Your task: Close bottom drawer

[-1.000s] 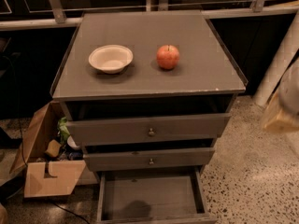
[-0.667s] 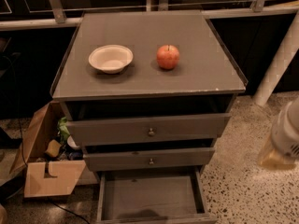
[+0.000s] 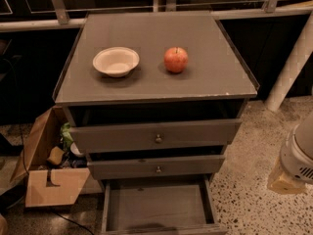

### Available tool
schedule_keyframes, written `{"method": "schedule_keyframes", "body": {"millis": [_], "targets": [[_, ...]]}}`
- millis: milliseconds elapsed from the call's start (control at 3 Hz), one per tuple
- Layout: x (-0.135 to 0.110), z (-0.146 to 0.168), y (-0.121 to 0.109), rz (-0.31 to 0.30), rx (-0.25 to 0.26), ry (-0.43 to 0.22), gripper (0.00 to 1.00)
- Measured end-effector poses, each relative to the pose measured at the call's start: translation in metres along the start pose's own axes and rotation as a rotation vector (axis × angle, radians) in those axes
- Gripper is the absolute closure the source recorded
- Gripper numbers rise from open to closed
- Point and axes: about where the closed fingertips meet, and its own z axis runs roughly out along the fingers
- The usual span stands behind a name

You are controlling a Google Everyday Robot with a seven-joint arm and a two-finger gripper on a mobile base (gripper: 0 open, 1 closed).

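**Condition.** We find the bottom drawer point(image 3: 159, 207), a shallow grey-brown wooden tray at the foot of the grey three-drawer chest, pulled well out over the speckled stone floor point(image 3: 244, 180). Its slim front lies along the lower edge of the view, and its knob is not seen. The mid-sized grey drawer point(image 3: 156, 166) and the tall-fronted top drawer point(image 3: 156, 136) sit above it; we cannot tell whether either is fully home. On the tabletop point(image 3: 215, 77) rest a shallow cream bowl point(image 3: 116, 61) and a red apple point(image 3: 176, 59), set apart from each other.

**Tool.** The tool point(image 3: 296, 163), a white rounded body with a yellowish part beneath, stands low at the right edge of the view. It is beside the chest and well apart from the drawer. We cannot tell whether it is spread or pressed together.

**Step in hand.** We judge the approach unfinished. The tool should come round before the slim front and meet it near the middle (an off-centre push would likely skew the tray in its runners). It should then press straight and level toward the chest until the front sits under the mid-sized drawer.

**Change noted.** Against the frame 0.7 s earlier, the tool sits somewhat lower at the right edge. The drawer, bowl and apple have not moved.
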Motion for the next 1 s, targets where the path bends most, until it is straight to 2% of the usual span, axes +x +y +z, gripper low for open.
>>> {"method": "schedule_keyframes", "body": {"millis": [333,667,1000], "targets": [[0.005,0.049,0.015,0.038,-0.023,0.025,1.0],[0.013,0.136,0.037,0.061,-0.092,0.1,1.0],[0.023,0.154,0.048,0.093,-0.118,0.123,1.0]]}}
